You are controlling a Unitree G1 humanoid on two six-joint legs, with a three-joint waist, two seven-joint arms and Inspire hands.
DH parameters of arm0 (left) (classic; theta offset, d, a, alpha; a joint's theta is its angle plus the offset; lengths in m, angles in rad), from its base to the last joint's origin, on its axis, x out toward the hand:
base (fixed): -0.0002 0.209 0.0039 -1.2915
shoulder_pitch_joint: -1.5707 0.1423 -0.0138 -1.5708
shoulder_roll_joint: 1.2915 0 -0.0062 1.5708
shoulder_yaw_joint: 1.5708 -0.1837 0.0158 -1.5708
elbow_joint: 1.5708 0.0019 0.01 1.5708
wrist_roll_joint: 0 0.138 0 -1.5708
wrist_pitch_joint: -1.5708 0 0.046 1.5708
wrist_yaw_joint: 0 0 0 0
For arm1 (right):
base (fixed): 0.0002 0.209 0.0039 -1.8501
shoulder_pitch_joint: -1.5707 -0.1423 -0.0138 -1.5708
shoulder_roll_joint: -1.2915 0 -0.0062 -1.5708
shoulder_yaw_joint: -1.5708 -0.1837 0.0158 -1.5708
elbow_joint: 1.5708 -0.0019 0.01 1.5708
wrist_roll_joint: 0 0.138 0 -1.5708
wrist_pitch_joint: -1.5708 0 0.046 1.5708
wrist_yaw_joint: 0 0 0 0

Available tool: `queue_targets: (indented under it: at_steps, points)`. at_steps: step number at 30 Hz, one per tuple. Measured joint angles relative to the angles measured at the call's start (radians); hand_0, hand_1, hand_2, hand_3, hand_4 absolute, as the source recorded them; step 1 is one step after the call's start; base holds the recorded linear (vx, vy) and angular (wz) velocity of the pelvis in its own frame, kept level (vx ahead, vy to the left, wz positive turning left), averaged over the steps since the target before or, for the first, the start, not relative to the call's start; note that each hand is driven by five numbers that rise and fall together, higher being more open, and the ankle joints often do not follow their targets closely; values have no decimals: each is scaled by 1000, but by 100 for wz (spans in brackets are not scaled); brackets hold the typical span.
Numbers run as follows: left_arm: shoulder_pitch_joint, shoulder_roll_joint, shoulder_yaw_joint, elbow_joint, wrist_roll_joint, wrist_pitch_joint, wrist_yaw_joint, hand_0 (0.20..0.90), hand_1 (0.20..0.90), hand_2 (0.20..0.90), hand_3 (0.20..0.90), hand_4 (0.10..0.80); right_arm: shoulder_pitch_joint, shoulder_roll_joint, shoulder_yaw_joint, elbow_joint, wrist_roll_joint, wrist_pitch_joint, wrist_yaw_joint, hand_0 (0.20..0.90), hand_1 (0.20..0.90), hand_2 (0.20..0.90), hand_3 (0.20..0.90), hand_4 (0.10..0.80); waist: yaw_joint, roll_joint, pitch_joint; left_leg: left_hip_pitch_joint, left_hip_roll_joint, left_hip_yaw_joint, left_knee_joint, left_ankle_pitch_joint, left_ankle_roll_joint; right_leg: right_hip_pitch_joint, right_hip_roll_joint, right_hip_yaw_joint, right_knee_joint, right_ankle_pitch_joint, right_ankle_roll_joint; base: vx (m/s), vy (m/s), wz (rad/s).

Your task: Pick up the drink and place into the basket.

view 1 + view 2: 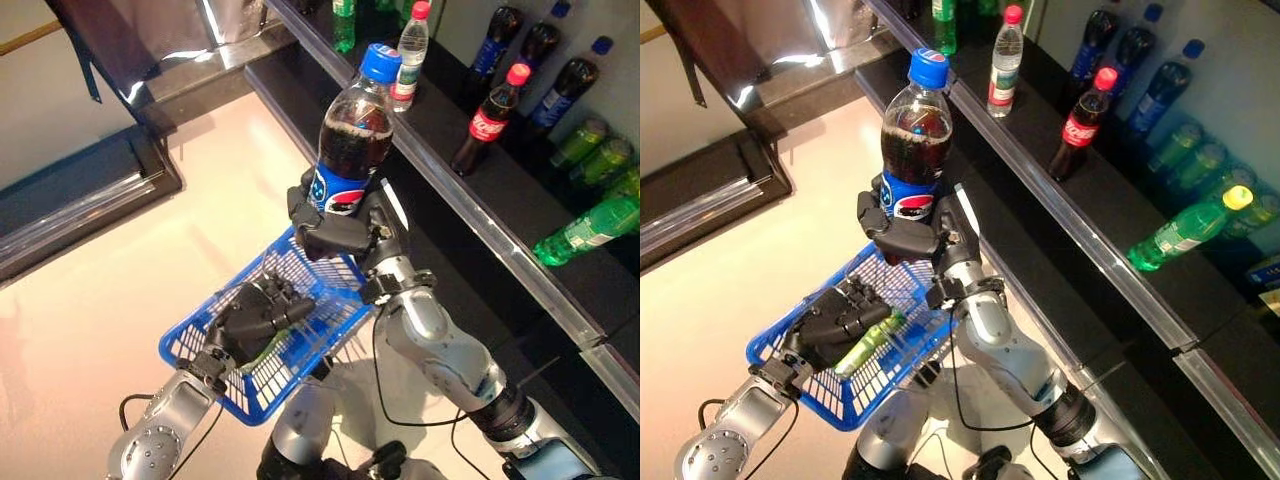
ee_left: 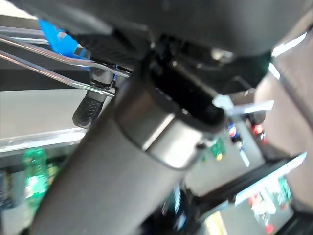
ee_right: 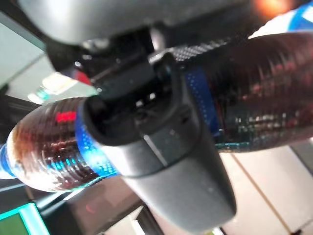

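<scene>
My right hand (image 1: 340, 228) is shut on a dark cola bottle (image 1: 354, 135) with a blue cap and blue label, and holds it upright above the far edge of the blue basket (image 1: 190, 345). The bottle also shows in the right wrist view (image 3: 264, 93), with my thumb across its label. My left hand (image 1: 255, 312) is shut on the thin wire handles (image 2: 44, 58) and holds the blue basket up in front of me. A green drink (image 1: 868, 343) lies inside the basket under the left hand.
A long dark shelf (image 1: 470, 215) with a metal front edge runs along the right. On it stand a clear water bottle (image 1: 408, 55), cola bottles (image 1: 490, 115) and green bottles (image 1: 585, 230). A dark low cabinet (image 1: 80, 195) stands at the left.
</scene>
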State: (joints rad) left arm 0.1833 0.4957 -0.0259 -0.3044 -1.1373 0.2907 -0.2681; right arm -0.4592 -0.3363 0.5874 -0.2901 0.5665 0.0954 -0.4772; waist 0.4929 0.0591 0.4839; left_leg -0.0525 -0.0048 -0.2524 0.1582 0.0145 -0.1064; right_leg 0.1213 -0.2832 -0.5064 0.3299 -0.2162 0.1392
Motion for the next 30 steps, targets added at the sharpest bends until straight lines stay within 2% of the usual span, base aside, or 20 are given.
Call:
queue_targets:
  at_steps: [8,16,19,23,30]
  points:
    - [-10,66,11,-12,67,-5,-112,300,300,300,200,100,1,19,17,89,-21,38,-30,300,300,300,200,100,28,-12,-6,-3,-8,-6,0,3,3,0,-6,-7,3,-2,4,49,33,4]
    - [-16,117,75,-53,97,-110,-189,300,300,300,200,100,11,25,8,266,-96,45,-118,300,300,300,200,100,50,-12,-6,-4,-23,-21,0,3,3,9,-21,-35,15,-12,11,67,30,7]
    - [-20,158,79,-81,99,-130,-208,300,300,300,200,100,35,51,7,305,-95,45,-121,300,300,300,200,100,55,-12,-6,-4,-27,-23,1,3,3,17,-26,-40,18,-20,14,42,16,13]
    - [-20,161,92,-89,99,-184,-233,300,300,300,200,100,53,74,1,388,-95,45,-131,300,300,300,200,100,58,-12,-6,-4,-32,-34,4,3,4,27,-33,-60,22,-27,13,34,16,10]
    - [-20,211,91,-107,100,-189,-241,300,300,300,200,100,94,120,3,396,-95,-1,-143,300,300,300,200,100,55,-11,-6,-37,-37,-35,21,2,4,-9,-45,-62,54,-38,11,-15,7,2]
